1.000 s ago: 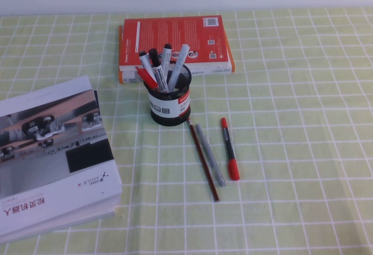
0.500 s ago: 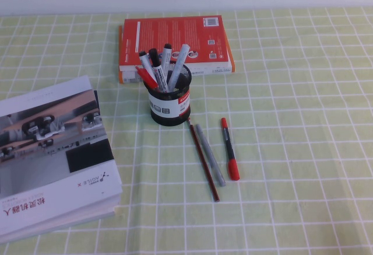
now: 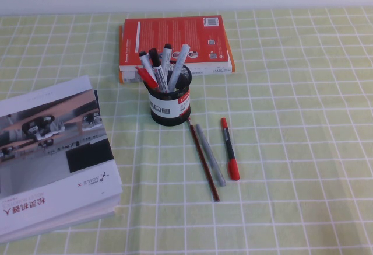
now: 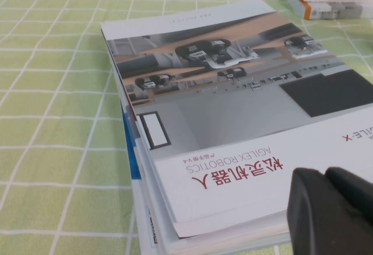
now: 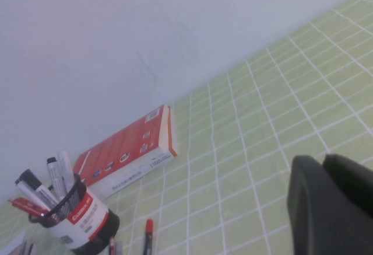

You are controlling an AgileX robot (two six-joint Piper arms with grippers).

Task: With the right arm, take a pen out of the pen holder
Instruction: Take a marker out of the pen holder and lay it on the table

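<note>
Nothing has shifted since the earlier frames, and neither arm enters the overhead view. The pen holder (image 3: 169,102) stands mid-table, just in front of the orange book (image 3: 175,42), with several markers (image 3: 166,65) leaning in it. They are judged light, rigid and smooth-barrelled. The mesh cup may tip, so pinch a cap end above the rim and draw upward.

The right gripper (image 5: 322,167) hangs over the cloth, well apart from the holder, fingers closed on nothing. The left gripper (image 4: 324,179) hovers over the booklet stack (image 4: 233,121), fingers together and empty.
</note>
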